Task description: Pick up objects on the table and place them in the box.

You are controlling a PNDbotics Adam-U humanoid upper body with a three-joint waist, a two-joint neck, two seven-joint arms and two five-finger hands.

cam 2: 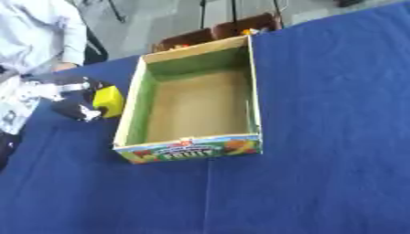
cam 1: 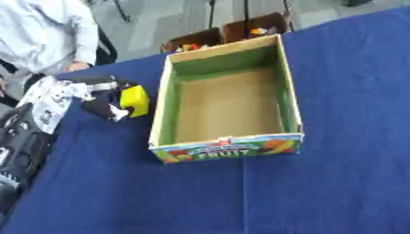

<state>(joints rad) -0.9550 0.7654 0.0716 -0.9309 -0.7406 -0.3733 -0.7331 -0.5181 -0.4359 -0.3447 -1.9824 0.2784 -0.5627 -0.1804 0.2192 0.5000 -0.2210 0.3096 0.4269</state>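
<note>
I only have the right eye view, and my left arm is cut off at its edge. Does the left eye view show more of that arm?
Observer: Yes. There the left arm runs up the view's left side from the lower corner to the left hand, which seems curled round the yellow block beside the box.
Operator: Does the right hand show anywhere over there?
Observer: No. The left eye view shows no right hand either, only blue cloth right of the box.
</note>
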